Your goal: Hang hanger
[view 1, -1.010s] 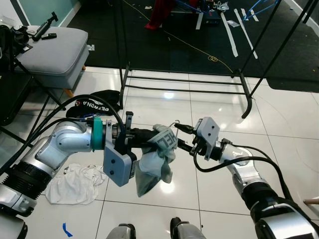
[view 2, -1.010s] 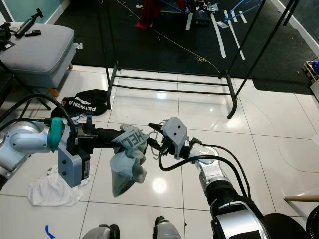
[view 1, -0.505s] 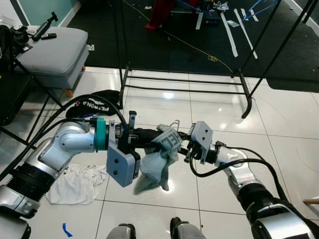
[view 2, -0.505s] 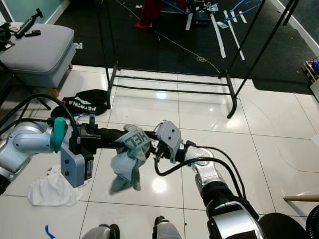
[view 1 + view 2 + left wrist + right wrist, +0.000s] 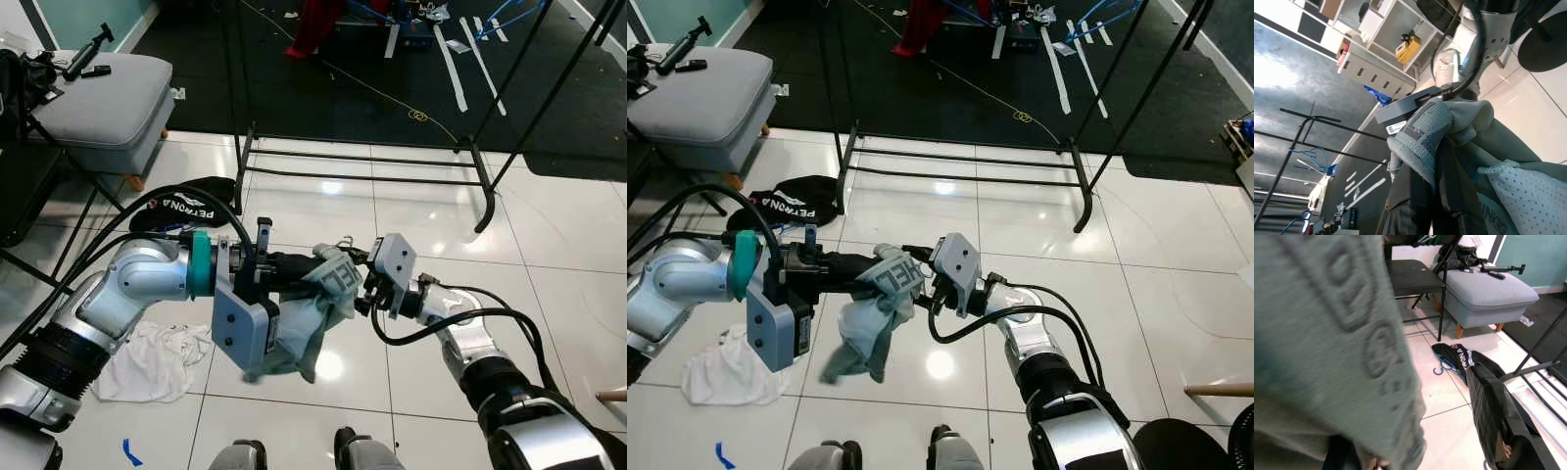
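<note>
Both arms meet in front of the robot, and between them hangs a grey-green garment (image 5: 318, 294) with lettering on its band, bunched around what looks like a hanger (image 5: 343, 243), whose thin metal hook just pokes out at the top. The left gripper (image 5: 284, 266) reaches in from nine o'clock, its black fingers closed on the bunched cloth and the hanger beneath it. The right gripper (image 5: 933, 286) comes in from three o'clock, pressed right against the garment's band; its black fingers stand open beside the cloth.

The clothes rack (image 5: 362, 162) stands well apart at twelve o'clock, its base bars on the tiles, so the hanging is not yet done.

Now the risks. The garment sags low toward six o'clock, mostly off one side; a quick swing could slide it off the hanger onto the floor, alongside the white cloth (image 5: 147, 357) at eight o'clock. The hook is half smothered by fabric, so it may miss the rail. And if the two grippers pull apart, the hanger could twist loose.
</note>
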{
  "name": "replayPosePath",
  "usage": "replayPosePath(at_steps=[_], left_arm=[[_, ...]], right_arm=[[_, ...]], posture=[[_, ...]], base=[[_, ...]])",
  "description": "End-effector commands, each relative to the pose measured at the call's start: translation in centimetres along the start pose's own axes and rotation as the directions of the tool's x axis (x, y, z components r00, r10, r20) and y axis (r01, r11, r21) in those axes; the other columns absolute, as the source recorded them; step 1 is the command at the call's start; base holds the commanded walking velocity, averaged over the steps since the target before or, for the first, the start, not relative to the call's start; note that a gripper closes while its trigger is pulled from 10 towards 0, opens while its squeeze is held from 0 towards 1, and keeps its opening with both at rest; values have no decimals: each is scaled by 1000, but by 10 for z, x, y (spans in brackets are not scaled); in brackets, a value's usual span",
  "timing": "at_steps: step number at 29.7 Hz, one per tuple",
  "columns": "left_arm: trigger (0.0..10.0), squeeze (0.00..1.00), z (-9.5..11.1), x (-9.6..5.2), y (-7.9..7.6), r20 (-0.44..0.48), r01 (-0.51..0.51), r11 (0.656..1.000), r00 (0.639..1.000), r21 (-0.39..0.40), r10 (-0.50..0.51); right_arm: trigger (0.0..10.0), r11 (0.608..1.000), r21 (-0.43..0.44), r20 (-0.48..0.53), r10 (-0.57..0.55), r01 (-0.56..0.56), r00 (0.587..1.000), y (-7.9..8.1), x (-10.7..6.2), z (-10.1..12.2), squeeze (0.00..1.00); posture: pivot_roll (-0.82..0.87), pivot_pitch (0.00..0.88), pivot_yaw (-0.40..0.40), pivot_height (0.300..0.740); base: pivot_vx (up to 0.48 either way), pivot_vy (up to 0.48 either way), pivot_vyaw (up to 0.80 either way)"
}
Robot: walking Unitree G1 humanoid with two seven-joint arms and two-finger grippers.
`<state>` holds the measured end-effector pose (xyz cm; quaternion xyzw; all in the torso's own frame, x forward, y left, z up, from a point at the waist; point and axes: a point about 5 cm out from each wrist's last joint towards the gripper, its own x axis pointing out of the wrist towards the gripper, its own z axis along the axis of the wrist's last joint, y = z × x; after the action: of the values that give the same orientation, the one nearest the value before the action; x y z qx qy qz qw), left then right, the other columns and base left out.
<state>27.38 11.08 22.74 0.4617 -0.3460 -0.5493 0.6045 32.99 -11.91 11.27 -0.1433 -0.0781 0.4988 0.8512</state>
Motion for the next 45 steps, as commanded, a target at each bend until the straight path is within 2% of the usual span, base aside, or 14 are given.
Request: replayPosePath(at_steps=[1,2,3,4,26,27,32,34,35,37,40,43,44,45], left_arm=[[0,0,4,1,-2,17,3,1000,1000,-4,-3],[0,0,4,1,-2,17,4,1000,1000,-4,-4],[0,0,4,1,-2,17,5,1000,1000,-4,-5],[0,0,4,1,-2,16,5,1000,1000,-4,-5],[0,0,-4,-3,-4,-76,-16,1000,997,-20,15],[0,0,-17,-7,-5,-179,-48,998,983,-43,39],[0,0,-36,-14,-7,-333,-126,988,939,-87,90],[0,0,-58,-23,-16,-504,-263,948,852,-178,142],[0,0,-58,-23,-16,-504,-263,948,852,-178,142],[0,0,-69,-27,-27,-597,-336,911,791,-238,136],[0,0,-73,-27,-36,-629,-345,901,769,-264,111],[471,0,-77,-25,-50,-668,-322,904,742,-280,57],[2824,0,-77,-23,-61,-677,-277,914,736,-296,4],[2824,0,-77,-23,-61,-677,-277,914,736,-296,4]], right_arm=[[8510,1000,21,-28,2,-2,1000,1,-1,-5,0],[3647,1000,25,-29,-3,4,1000,0,-1,-5,0],[941,1000,26,-28,-7,8,1000,0,-1,-5,0],[0,1000,28,-27,-11,12,1000,-1,-1,-4,0],[0,991,42,8,-125,124,992,-22,-13,4,0],[0,992,40,16,-123,122,992,-23,-15,6,0],[0,992,32,30,-121,120,992,-24,-18,9,0],[0,992,-12,33,-123,123,992,-25,-23,15,0],[0,992,-12,33,-123,123,992,-25,-23,15,0],[0,991,-47,30,-126,128,992,-24,-26,20,0],[0,989,-70,34,-130,132,991,-24,-25,24,0],[0,985,-102,50,-133,137,990,-23,-21,32,0],[0,978,-127,41,-163,167,986,-26,-18,35,0],[0,978,-127,41,-163,167,986,-26,-18,35,0]], posture=[[27,91,15,740],[27,91,15,740],[28,91,15,740],[27,90,15,740],[15,85,20,740],[13,84,18,740],[5,82,19,740],[0,80,19,740],[0,80,19,740],[-8,78,18,740],[-11,77,18,740],[-12,76,17,740],[-15,76,20,740],[-15,76,20,740]], base=[[0,0,0],[0,0,0],[0,0,0],[0,0,0],[0,0,0],[0,0,0],[0,0,0],[0,0,0],[0,0,0],[0,0,0],[0,0,0],[0,0,0],[0,0,0],[0,0,0]])
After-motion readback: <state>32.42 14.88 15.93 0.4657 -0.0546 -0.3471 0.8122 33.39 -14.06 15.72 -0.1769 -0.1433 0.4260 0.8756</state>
